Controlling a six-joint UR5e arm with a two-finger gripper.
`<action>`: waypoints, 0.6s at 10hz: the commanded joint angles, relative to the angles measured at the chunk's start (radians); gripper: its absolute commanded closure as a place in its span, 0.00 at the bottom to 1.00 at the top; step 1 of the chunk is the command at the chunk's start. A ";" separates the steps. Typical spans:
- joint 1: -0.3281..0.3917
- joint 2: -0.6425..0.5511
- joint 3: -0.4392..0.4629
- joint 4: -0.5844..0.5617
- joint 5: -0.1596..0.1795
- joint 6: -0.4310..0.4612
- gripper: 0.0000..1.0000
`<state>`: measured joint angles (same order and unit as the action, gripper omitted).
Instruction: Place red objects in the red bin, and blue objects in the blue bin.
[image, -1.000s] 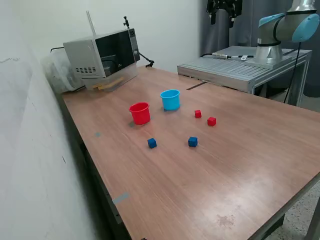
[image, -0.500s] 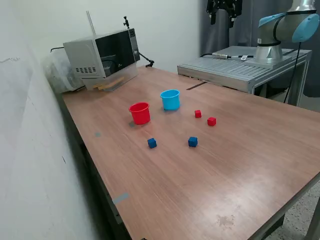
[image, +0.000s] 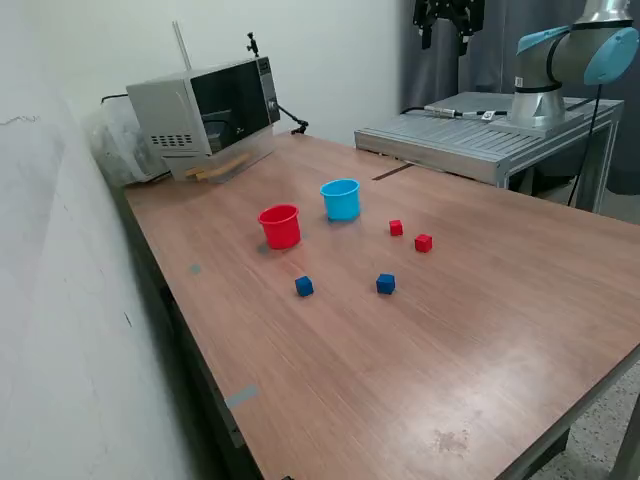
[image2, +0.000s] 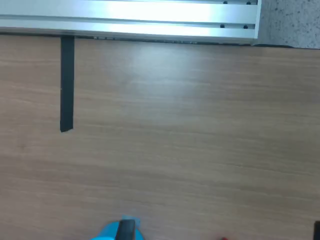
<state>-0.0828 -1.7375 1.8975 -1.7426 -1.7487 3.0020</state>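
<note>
In the exterior view the red cup (image: 280, 226) and the light blue cup (image: 341, 199) stand side by side on the wooden table (image: 480, 300). Two red cubes (image: 396, 228) (image: 423, 242) lie to the exterior view's right of the blue cup. Two dark blue cubes (image: 304, 286) (image: 386, 284) lie nearer the front. My gripper (image: 446, 40) hangs high above the table's far side, open and empty, far from every object. In the wrist view only the tips of its fingers (image2: 125, 230) show, set wide apart, with a sliver of the blue cup (image2: 106, 234) behind one.
A microwave (image: 205, 105) stands at the far corner on the exterior view's left. A grey metal platform (image: 470, 135) carrying the arm's base (image: 540, 100) adjoins the table at the back; its edge (image2: 130, 17) and a dark strip of tape (image2: 67, 82) show in the wrist view.
</note>
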 joint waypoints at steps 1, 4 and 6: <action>-0.002 0.001 -0.003 -0.008 0.003 -0.008 0.00; 0.000 -0.011 0.011 -0.005 0.005 -0.003 0.00; -0.003 -0.005 0.000 -0.006 0.005 -0.005 0.00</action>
<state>-0.0834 -1.7425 1.9001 -1.7469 -1.7455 2.9982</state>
